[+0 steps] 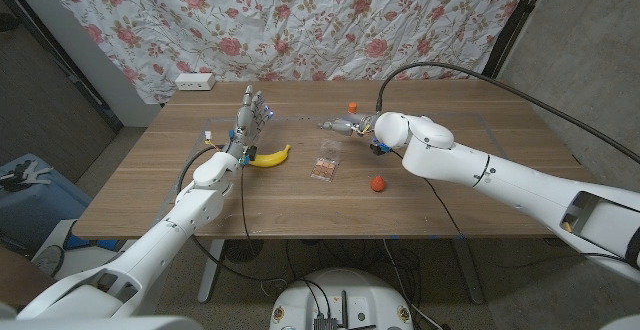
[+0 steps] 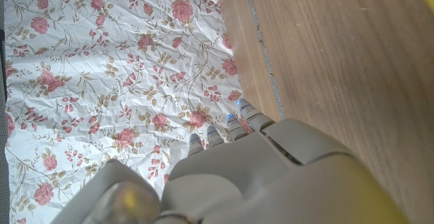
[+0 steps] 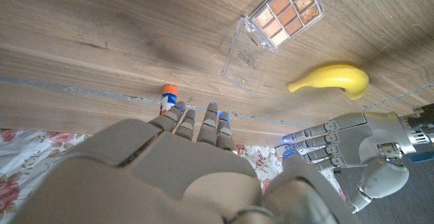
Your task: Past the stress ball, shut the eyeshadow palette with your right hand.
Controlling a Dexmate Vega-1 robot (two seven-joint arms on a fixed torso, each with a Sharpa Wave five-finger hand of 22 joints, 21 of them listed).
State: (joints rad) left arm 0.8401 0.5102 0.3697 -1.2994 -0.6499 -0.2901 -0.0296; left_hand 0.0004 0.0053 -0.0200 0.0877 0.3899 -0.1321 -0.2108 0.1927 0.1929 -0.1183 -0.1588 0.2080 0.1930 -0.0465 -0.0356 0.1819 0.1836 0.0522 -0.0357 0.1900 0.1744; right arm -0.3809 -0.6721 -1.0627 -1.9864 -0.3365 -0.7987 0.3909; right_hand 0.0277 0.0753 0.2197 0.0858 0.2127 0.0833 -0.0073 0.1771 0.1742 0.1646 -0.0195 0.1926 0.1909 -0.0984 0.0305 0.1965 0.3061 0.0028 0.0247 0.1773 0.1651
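While the lid stands open: the task is not yet done, and the closing itself is all that is left.

Left hand: the grey robot left hand (image 1: 250,116) stands upright on the table's left side, fingers apart and straight, holding nothing; it shows the same way in the right wrist view.

Banana: a yellow curved banana (image 1: 271,157) lies just beside the left hand, towards the table's middle.

Palette: the small rectangular eyeshadow palette (image 1: 323,169), with tan and brown pans and a clear plastic lid, lies near the middle of the wooden table (image 1: 150,195), to the right of the banana; in the right wrist view the clear lid (image 3: 245,58) is folded back flat on the wood, so the palette is open.

Stress ball: a small orange-red round stress ball (image 1: 377,183) sits to the palette's right, nearer the robot.

Right hand: the grey right hand (image 1: 350,126) hovers beyond the palette, near an orange-capped tube (image 3: 167,99); its fingers lie straight and close together, gripping nothing and apart from the lid.

Judgement: the hand probably needs to reach the lid's free edge and swing it over.
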